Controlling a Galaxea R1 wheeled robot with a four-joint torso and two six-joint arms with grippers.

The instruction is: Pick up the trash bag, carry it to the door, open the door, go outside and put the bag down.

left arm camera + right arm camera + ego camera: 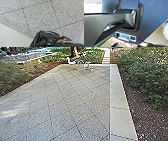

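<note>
In the left wrist view the black trash bag (43,38) is large and close to the camera, its shiny plastic creased and bunched, with a tan patch on one part. My left gripper (68,44), a dark form against the gathered plastic, is shut on the bag. Speckled paving lies beneath them, beside a smooth pale strip. The lower part of the bag is cut off from sight.
Square-jointed paving (72,102) stretches ahead, with a pale concrete border (120,99) on the right. Shrubs (147,79) and bare soil flank it. Chairs (71,63) stand near the far edge, by a narrow path (106,55). A whitish object (165,30) is beside the robot's base.
</note>
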